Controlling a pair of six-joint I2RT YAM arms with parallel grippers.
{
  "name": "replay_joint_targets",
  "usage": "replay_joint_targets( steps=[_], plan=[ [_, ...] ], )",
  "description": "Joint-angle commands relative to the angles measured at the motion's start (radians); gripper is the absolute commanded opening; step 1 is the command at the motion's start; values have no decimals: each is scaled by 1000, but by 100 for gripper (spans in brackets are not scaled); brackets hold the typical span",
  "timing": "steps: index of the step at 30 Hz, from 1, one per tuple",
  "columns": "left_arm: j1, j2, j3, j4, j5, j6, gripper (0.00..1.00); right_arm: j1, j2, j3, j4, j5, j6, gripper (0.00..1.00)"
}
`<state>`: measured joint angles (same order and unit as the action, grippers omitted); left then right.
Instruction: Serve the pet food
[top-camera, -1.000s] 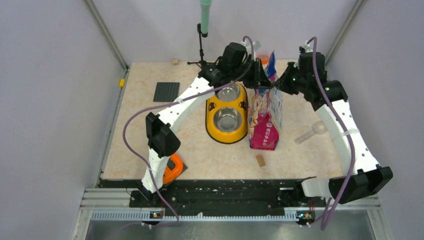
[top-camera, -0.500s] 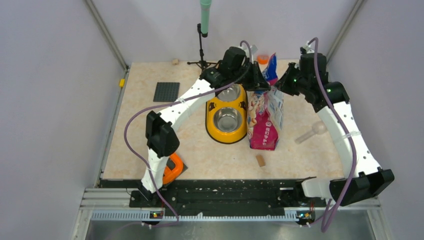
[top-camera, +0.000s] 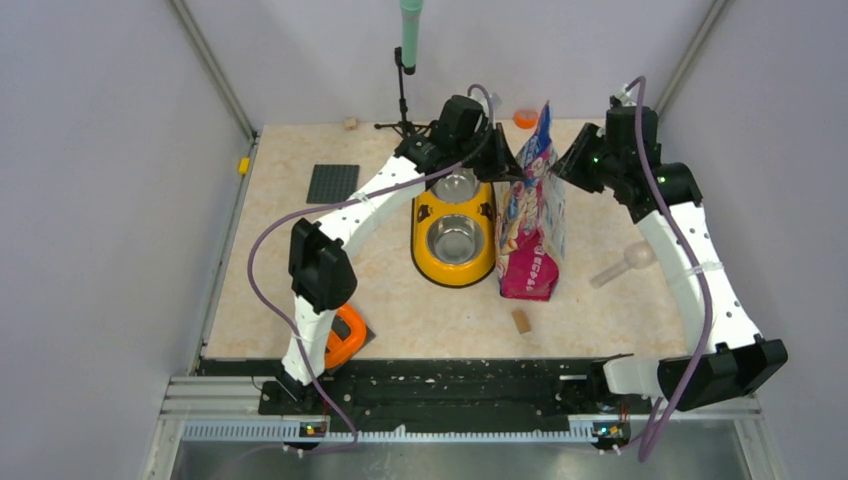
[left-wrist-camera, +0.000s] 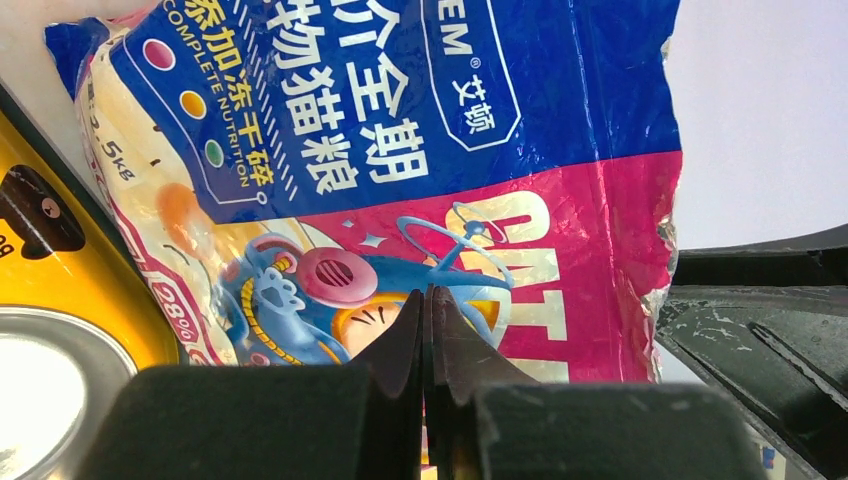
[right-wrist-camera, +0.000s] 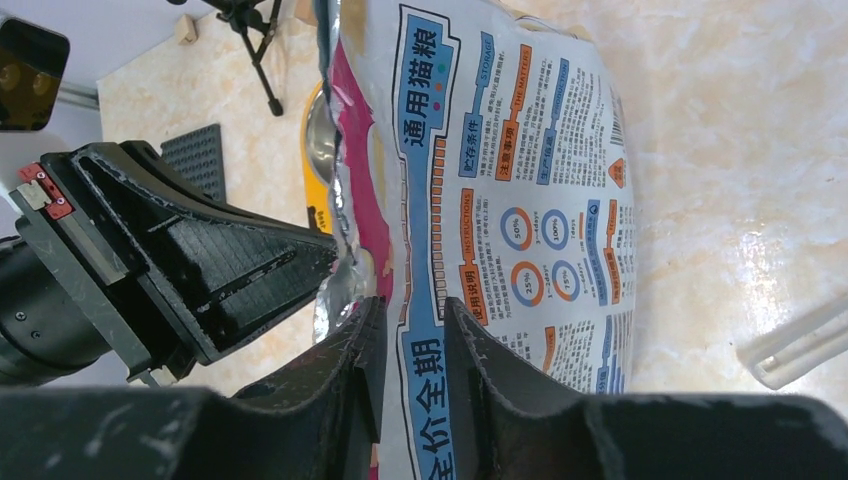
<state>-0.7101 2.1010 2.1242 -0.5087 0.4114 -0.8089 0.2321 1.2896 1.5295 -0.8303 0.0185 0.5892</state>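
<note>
On the beige marbled tabletop, between pale grey walls, the pink-and-blue pet food bag stood upright just right of the yellow double bowl. At the bowl's far right corner the left gripper had its fingers pressed together, facing the bag's front — the right gripper, across the bag from the bowl, held its fingers apart facing the bag's back.

The pet food bag, blue above and magenta below with a cartoon print, is seen across most of the frame. The left claw is closed tip to tip before its magenta part. A yellow feeder with a steel bowl is cut off at the left.
</note>
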Motion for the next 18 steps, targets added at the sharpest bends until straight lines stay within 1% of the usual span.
replay_joint_targets(
  steps=[1, 4, 11, 18],
  plan=[
    [6, -62, -3, 26, 10, 20, 0, -11, 12, 10, 12, -51, 20, 31],
    [8, -61, -3, 27, 20, 19, 0, -13, 16, 10, 28, -73, 35, 33],
    [10, -70, -9, 23, 13, 20, 0, -17, -30, 25, 75, -42, 54, 33],
    [17, -79, -9, 24, 12, 23, 0, -17, -13, 37, 76, -72, 42, 36]
  ],
)
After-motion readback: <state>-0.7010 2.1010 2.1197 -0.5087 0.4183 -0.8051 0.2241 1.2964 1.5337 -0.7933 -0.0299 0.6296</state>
